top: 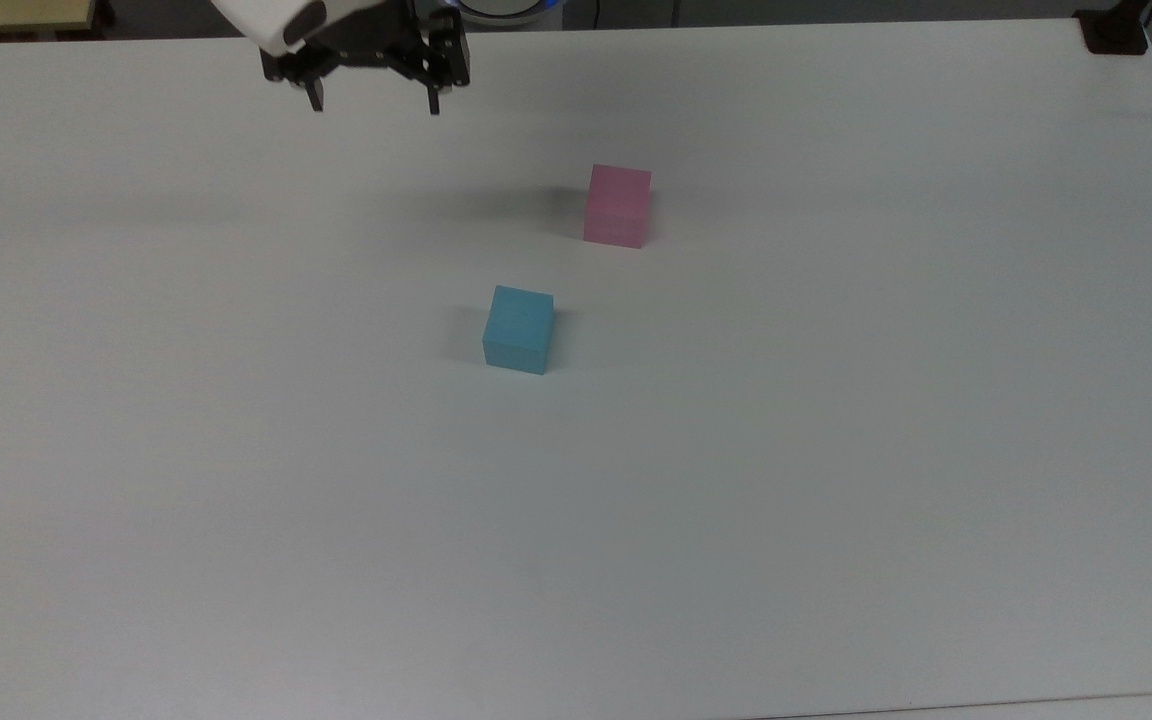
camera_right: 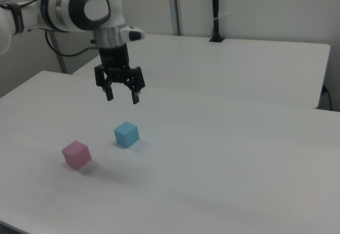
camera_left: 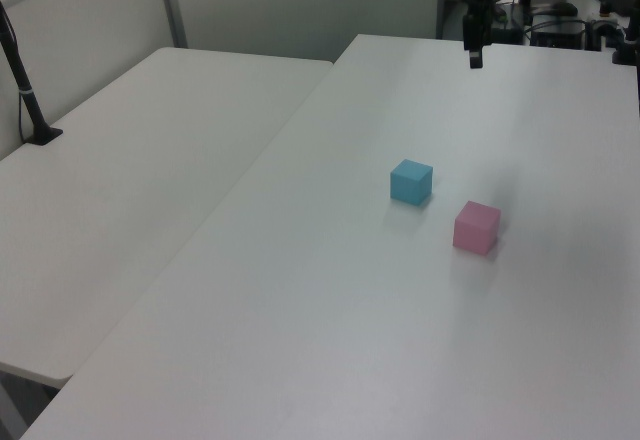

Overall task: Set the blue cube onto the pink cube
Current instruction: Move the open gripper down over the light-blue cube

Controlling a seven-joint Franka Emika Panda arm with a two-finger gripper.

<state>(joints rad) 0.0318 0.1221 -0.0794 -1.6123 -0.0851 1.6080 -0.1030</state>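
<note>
the white tabletop [top: 836, 480] carried the two cubes, well apart from its edges. above it, the arm [camera_right: 79, 8] reached in from the right view's left, and its claw [camera_right: 122, 97] hung in the air with its fingers spread wide and nothing between them, pointing straight down. in the right view it sat above and a little to the right view's left of the blue cube [camera_right: 126, 134]. the blue cube rested flat on the tabletop, near the pink cube [camera_right: 76, 155] but not touching it; in the top view the blue cube [top: 518, 329] lay below and to the top view's left of the pink cube [top: 618, 205].

the step in hand looked like the approach. to do it well, the claw would need centring over the blue cube, fingers squared to two opposite faces, then a straight descent before closing, so the cube would not be nudged or twisted.
</note>
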